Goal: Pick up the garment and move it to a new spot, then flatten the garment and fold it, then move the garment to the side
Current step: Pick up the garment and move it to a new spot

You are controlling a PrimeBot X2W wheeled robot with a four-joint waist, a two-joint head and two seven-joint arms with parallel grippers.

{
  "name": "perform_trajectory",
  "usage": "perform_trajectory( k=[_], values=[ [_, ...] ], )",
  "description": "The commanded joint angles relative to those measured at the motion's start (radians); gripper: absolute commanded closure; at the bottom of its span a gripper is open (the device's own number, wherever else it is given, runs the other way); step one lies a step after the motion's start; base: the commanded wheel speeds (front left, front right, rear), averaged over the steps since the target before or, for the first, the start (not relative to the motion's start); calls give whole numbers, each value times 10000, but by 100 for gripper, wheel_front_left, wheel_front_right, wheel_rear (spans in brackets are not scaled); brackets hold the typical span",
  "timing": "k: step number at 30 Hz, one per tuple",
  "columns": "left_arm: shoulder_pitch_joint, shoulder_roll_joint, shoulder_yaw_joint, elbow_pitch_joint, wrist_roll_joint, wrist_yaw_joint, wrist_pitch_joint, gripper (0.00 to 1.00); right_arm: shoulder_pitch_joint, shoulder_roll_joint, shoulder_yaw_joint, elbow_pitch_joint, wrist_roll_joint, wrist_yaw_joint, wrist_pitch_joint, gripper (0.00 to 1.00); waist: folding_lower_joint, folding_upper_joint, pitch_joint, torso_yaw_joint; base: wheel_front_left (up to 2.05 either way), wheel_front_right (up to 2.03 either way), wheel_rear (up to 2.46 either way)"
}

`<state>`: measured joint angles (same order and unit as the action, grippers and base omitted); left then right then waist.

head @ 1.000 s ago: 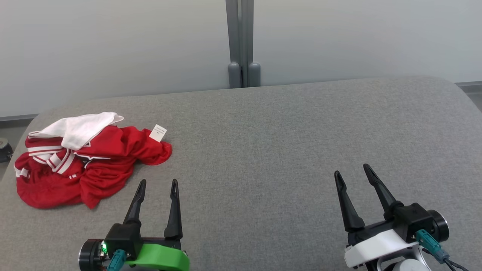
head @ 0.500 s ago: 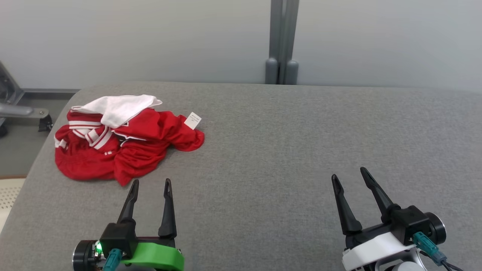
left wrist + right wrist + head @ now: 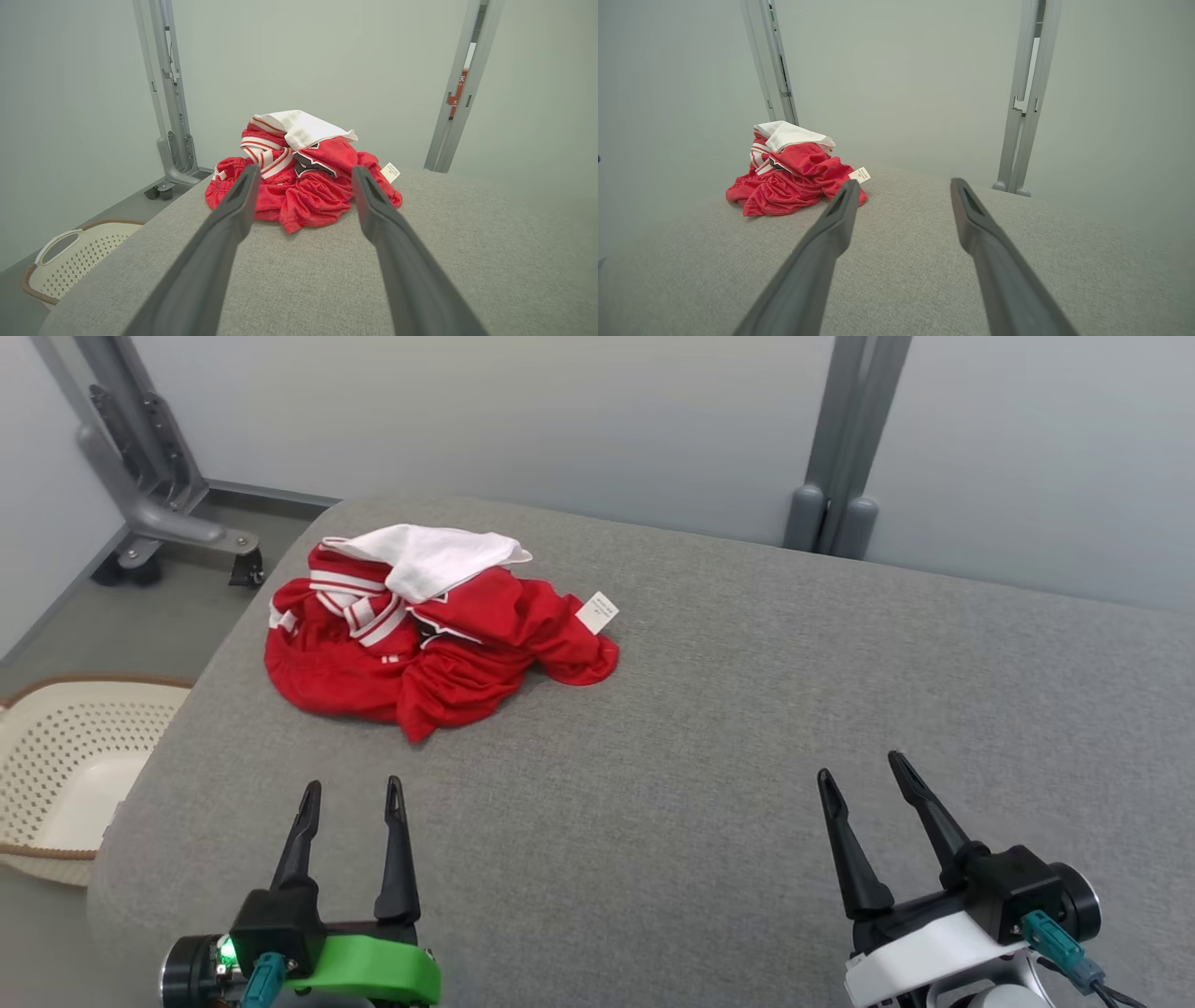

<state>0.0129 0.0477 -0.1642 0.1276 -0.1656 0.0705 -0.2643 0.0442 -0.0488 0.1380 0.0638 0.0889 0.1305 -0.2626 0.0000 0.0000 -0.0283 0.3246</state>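
The garment [image 3: 439,644] sits bunched at my worktop's [image 3: 747,756] far left corner, with wide room to its right; my left fingers [image 3: 396,859] and right fingers [image 3: 845,849] gape empty.

The surface [image 3: 766,737] has a grey woven fabric covering and rounded corners. 1 item lies directly on it: a crumpled red garment [image 3: 439,658] with white striped trim and a white section on top, near the far left corner. A white label [image 3: 597,612] sticks out at its right side. The floor [image 3: 159,616] beside the left edge carries 1 cream perforated basket [image 3: 65,765].
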Motion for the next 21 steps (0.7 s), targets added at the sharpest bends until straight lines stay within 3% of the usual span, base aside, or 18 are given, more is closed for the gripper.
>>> perform_trajectory(
  k=[1,12,21],
  values=[
    [62,48,19,-44,130,26,-2,0,-66,-24,-28,22,50,4,-29,0,0,0,-16,414,0,0,0],
    [218,48,212,-174,227,68,-2,0,136,-24,-112,12,12,4,-29,0,0,0,-65,896,0,0,0],
    [209,48,271,-315,176,62,-2,0,114,-24,20,7,-82,4,-29,0,0,0,172,786,0,0,0]
  ],
)
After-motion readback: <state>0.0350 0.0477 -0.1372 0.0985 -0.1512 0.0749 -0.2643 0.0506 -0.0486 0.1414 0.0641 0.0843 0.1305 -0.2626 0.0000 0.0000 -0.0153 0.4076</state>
